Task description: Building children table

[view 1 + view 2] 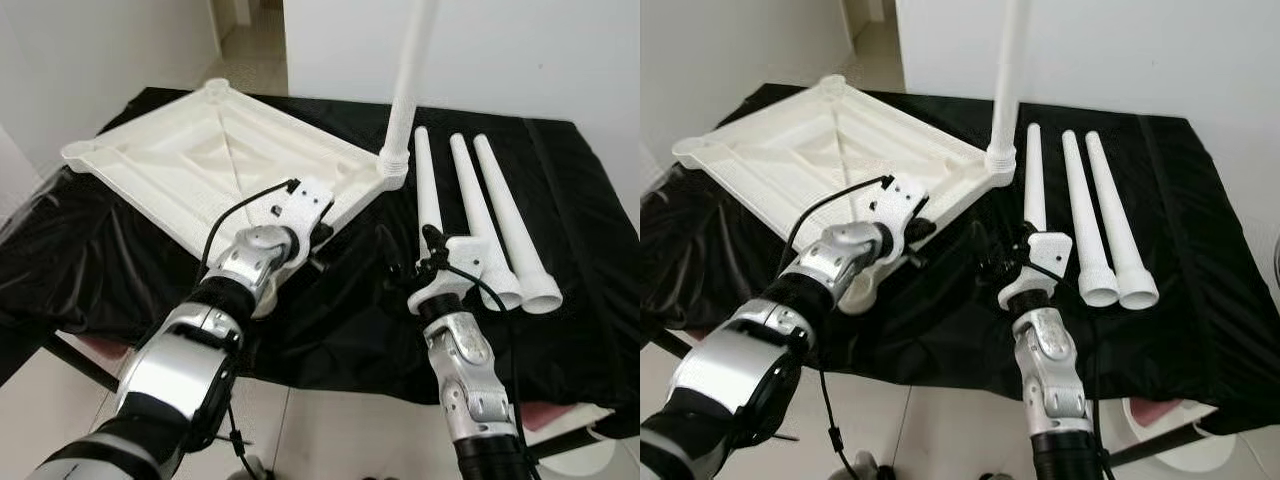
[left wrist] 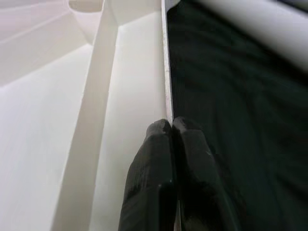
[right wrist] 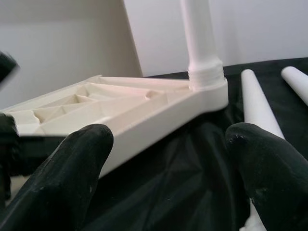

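Observation:
A white plastic tabletop [image 1: 200, 160] lies upside down on the black cloth. One white leg [image 1: 410, 90] stands upright, screwed into the tabletop's corner socket [image 3: 207, 89]. Three loose white legs [image 1: 480, 215] lie side by side on the cloth to the right of it. My left gripper [image 2: 172, 126] is shut on the thin rim [image 2: 167, 72] of the tabletop's near edge. My right gripper [image 3: 168, 139] is open and hovers low over the cloth beside the nearest loose leg [image 1: 1033, 175], facing the corner with the upright leg. Nothing is between its fingers.
The black cloth [image 1: 330, 320] covers a low table whose front edge runs just below my wrists. A white wall [image 1: 520, 50] stands behind, with a doorway [image 1: 250, 30] at the back left. Tiled floor [image 1: 330, 440] lies in front.

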